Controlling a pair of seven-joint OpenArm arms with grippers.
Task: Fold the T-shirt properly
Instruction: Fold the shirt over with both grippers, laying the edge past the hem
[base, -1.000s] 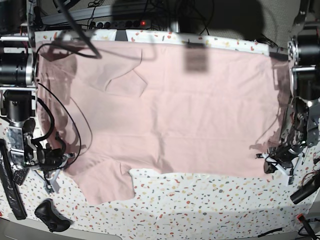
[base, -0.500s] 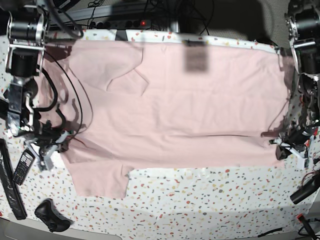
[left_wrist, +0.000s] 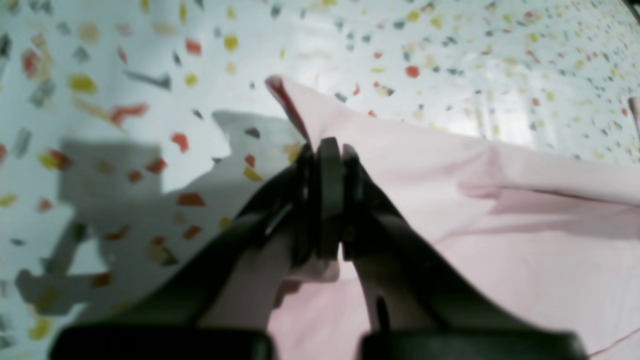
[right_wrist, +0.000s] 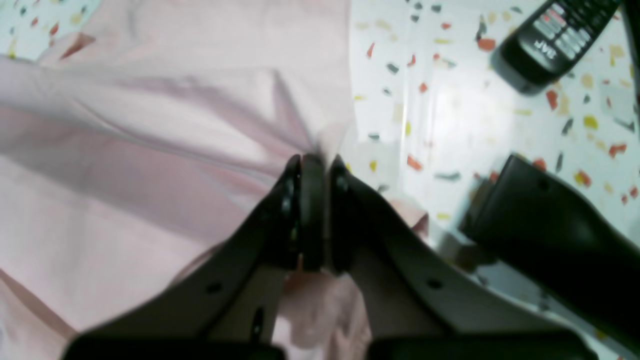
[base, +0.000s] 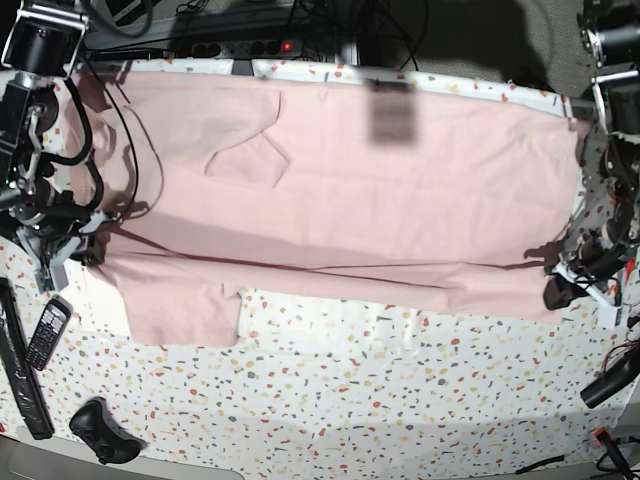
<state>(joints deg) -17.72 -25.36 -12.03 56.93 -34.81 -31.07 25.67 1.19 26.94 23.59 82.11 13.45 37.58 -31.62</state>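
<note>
Both arms have carried the near edge of the pink T-shirt (base: 340, 190) up the speckled table (base: 400, 400) since a second ago, so the lengthwise fold is well under way. The left gripper (left_wrist: 322, 150) is clenched on one corner, and the right gripper (right_wrist: 315, 165) pinches the sleeve side, beside a remote (right_wrist: 555, 35). No containers are in sight.

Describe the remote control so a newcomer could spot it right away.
Start at the pink T-shirt covering the speckled table, then go to its loose sleeve on the base view's left. Just beyond lies the remote control: small, black, with pale buttons, unlike the plain black things beside it.
</note>
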